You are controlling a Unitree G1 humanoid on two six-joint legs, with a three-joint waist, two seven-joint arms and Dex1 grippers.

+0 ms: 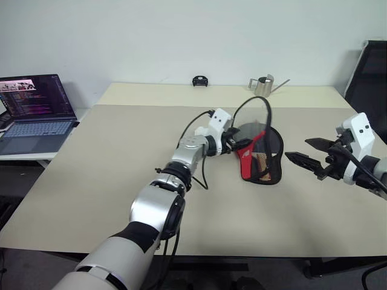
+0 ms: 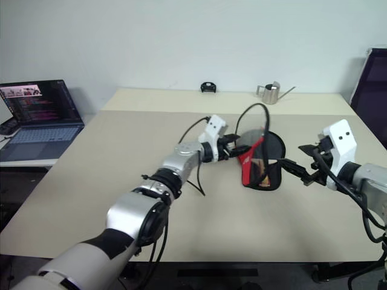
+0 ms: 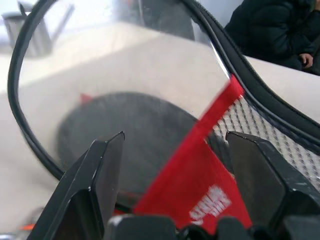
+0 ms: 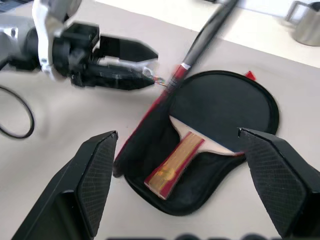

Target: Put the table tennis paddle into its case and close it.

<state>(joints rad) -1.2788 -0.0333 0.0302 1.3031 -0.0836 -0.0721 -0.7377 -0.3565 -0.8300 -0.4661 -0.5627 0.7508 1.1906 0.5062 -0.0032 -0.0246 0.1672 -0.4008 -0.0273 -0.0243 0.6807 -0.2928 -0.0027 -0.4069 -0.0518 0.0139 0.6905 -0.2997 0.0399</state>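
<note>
Case (image 4: 150, 125) flap in front of open left gripper (image 4: 145, 75) — right gripper (image 1: 302, 152) wide, empty.

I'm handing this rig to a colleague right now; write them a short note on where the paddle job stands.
Left gripper: open at the red edge of the case's top flap, which stands raised above the table.
Right gripper: open, holding nothing, waiting to the right of the case.
Table tennis paddle: already lying inside the case, handle toward the narrow end, on the beige table.
Done: paddle is in.
Left: lower the flap over the paddle and close the zip all round; the right gripper will probably need to steady the case.
</note>
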